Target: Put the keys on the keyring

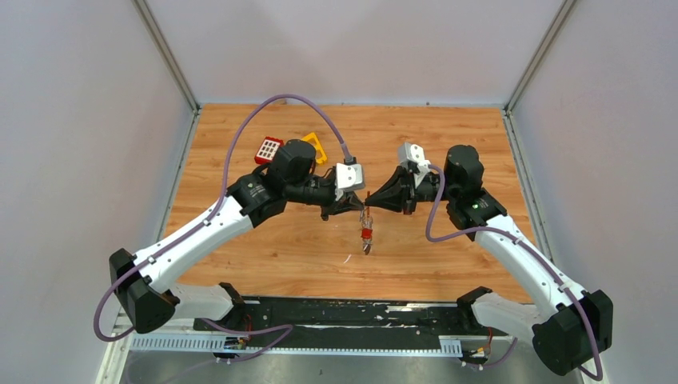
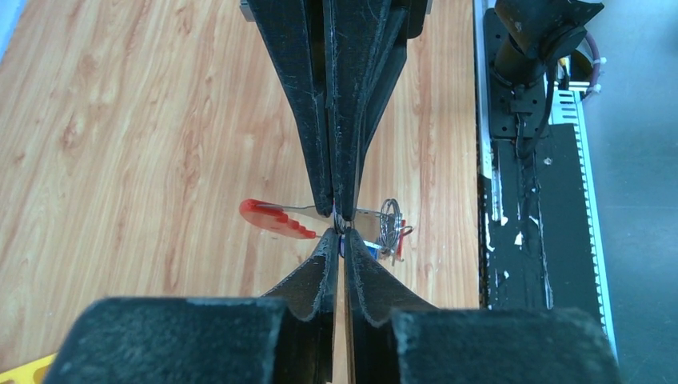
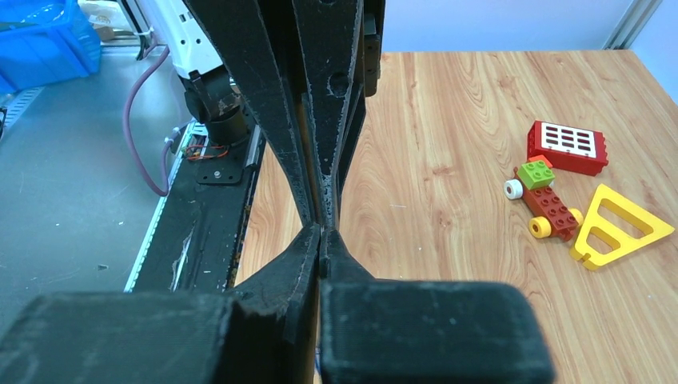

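Dangling above the table [image 1: 264,256], the red key [image 2: 272,218] and keyring [image 2: 390,224] hang where left gripper [image 2: 341,238] and right gripper [image 3: 321,234] meet, both pinched shut.

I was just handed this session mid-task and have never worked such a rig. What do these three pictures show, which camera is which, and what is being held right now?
Two robot arms stand at the near edge of a wooden table, each ending in a two-finger gripper. The wide picture looks down from above and behind them. The other two come from cameras on the wrists: each shows its own fingers large at the bottom and the other arm's fingers coming in from the top. The left gripper and right gripper are both closed, tip to tip above the table. It looks as if both pinch the shaft of the red-headed key next to the keyring, but the view is tight. Further back lie a red block with white buttons, a small toy car and a yellow triangular frame.
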Robot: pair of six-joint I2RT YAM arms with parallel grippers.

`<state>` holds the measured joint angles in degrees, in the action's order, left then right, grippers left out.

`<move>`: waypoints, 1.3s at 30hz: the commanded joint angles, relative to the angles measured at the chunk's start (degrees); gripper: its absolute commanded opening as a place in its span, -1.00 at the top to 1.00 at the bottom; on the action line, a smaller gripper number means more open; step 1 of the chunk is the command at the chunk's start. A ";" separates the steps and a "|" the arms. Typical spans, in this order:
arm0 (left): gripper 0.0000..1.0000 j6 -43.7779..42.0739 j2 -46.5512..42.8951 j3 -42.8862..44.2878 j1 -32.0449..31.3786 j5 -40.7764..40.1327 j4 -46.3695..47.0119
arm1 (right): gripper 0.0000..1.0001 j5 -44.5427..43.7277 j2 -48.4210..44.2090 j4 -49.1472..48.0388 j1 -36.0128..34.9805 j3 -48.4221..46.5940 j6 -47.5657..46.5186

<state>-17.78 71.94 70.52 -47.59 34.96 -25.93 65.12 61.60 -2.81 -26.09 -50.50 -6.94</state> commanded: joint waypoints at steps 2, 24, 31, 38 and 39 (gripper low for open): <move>0.69 1.60 0.62 -0.27 -0.39 2.64 1.28 | 1.00 -2.26 -1.42 -3.15 -0.53 -0.45 -0.55; 0.44 0.94 -0.53 1.32 -0.39 1.18 2.15 | 1.00 -1.94 -1.98 -1.23 -0.63 -0.48 -2.91; 0.69 1.69 0.30 2.15 -0.39 1.94 2.75 | 1.00 -1.75 -1.69 -1.40 -0.63 -0.13 -2.99; 0.92 2.44 0.99 2.57 -0.39 2.13 3.08 | 1.00 -1.80 -1.76 -1.37 -0.63 0.01 -3.07; 0.99 2.48 0.91 2.54 -0.39 1.97 3.07 | 1.00 -1.80 -1.76 -1.28 -0.63 0.07 -3.15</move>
<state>-16.60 72.51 70.67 -47.59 34.83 -24.77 63.53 60.97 -2.13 -26.57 -50.46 -9.15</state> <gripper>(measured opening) 0.054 0.013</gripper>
